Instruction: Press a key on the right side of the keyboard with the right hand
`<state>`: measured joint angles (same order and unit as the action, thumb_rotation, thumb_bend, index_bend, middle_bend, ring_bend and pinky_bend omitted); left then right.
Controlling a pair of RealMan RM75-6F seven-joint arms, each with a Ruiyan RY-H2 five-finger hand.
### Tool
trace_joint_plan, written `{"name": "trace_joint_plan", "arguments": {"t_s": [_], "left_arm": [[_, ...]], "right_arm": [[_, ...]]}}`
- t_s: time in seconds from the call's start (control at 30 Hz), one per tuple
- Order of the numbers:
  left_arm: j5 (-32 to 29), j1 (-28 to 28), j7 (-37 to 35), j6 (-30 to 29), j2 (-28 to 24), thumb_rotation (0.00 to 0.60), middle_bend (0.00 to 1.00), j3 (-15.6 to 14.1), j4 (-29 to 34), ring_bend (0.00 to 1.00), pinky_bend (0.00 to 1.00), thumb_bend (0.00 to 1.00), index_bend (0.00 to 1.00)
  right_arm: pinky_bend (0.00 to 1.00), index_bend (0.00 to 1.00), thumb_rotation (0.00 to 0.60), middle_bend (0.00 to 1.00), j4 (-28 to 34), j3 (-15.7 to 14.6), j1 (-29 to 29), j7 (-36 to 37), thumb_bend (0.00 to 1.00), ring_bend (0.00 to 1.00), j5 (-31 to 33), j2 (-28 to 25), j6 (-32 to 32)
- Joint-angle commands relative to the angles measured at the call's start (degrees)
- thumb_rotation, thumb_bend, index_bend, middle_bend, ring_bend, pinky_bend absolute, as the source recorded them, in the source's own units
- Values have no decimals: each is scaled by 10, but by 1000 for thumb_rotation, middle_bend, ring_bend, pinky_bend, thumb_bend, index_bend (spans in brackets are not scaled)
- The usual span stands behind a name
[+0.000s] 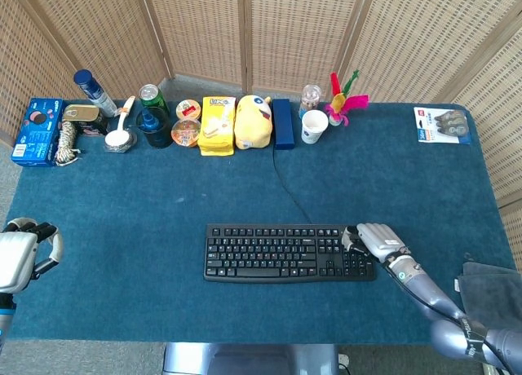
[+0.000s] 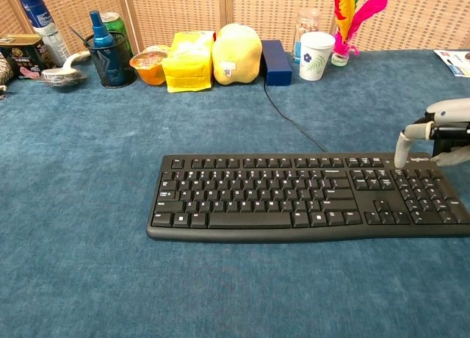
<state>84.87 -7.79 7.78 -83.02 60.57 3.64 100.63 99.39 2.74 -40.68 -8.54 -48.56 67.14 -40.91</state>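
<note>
The black keyboard (image 1: 289, 251) (image 2: 294, 198) lies flat near the table's front edge, its cable running back toward the blue box. My right hand (image 1: 375, 240) (image 2: 439, 132) hangs over the keyboard's right end, above the number pad. In the chest view one fingertip (image 2: 401, 159) points down and hovers just short of the top row of keys there. It holds nothing. At the table's front left corner my left hand (image 1: 20, 257) sits off the keyboard, fingers curled in and empty; the chest view does not show it.
A row of items lines the table's back: spray can (image 1: 94, 91), pen cup (image 2: 110, 59), yellow packet (image 1: 217, 124), yellow plush (image 1: 253, 121), blue box (image 1: 282, 122), paper cup (image 1: 314, 125), feather toy (image 1: 344, 98). A battery pack (image 1: 442, 124) lies back right. Grey cloth (image 1: 489, 281) hangs at the right edge.
</note>
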Motion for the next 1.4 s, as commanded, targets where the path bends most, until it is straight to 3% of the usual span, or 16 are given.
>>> {"name": "trace_joint_plan", "arguments": {"t_s": [0.03, 1.2, 1.4], "left_arm": [[0, 1, -1, -1, 1, 16, 578, -1, -2, 502, 286, 526, 610], [-1, 5, -16, -6, 2, 12, 577, -5, -17, 501, 286, 527, 611], [-2, 6, -19, -7, 2, 13, 577, -4, -20, 495, 286, 527, 610]], "right_arm": [[1000, 383, 0, 1000, -5, -5, -2, -10, 660, 1000, 6, 8, -7], [1000, 383, 0, 1000, -38, -24, -25, -66, 657, 1000, 73, 49, -26], [1000, 383, 0, 1000, -7, -14, -19, -67, 656, 1000, 60, 27, -60]]}}
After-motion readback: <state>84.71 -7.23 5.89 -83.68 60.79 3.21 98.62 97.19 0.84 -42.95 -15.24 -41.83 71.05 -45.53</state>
